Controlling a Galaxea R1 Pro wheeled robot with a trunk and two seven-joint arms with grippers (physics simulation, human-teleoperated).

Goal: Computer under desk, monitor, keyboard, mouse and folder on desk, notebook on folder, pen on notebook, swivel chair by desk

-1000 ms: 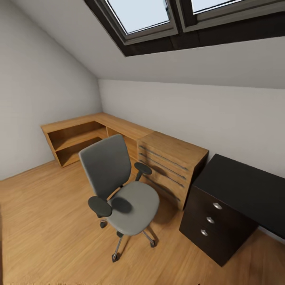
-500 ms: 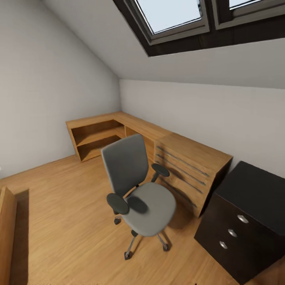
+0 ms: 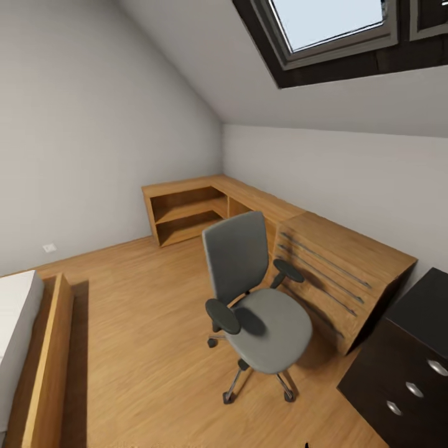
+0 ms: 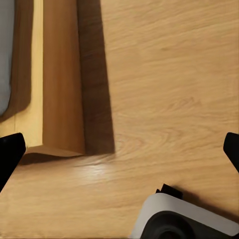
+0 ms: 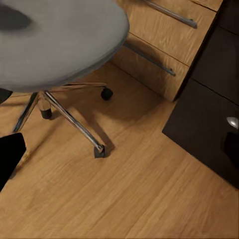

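Both grippers have their jaws spread wide, with nothing between them and touching nothing. On the left gripper point(image 4: 119, 149) the black fingertips point(image 4: 9, 154) sit at opposite edges of the wrist picture, over bare wood floor point(image 4: 164, 74). Same deal for the right gripper point(image 5: 119, 149), except one fingertip shows against the black drawer unit.

The swivel chair point(image 3: 258, 308) stands on the floor just beside the light-wood shelf unit point(image 3: 280, 230), seat bare. The black drawer unit point(image 3: 404, 367) of the desk sits at the far right, next to the shelf unit's drawer end.

The left wrist cam catches a wooden bed frame point(image 4: 57, 74) with a grey mattress edge point(image 4: 5, 50), plus a bit of the robot's white base point(image 4: 179, 219). The right wrist cam gets the underside stuff: the chair's chrome legs point(image 5: 69, 119) and castors point(image 5: 106, 93). The head cam has the skylight point(image 3: 330, 25) and sloped ceiling.
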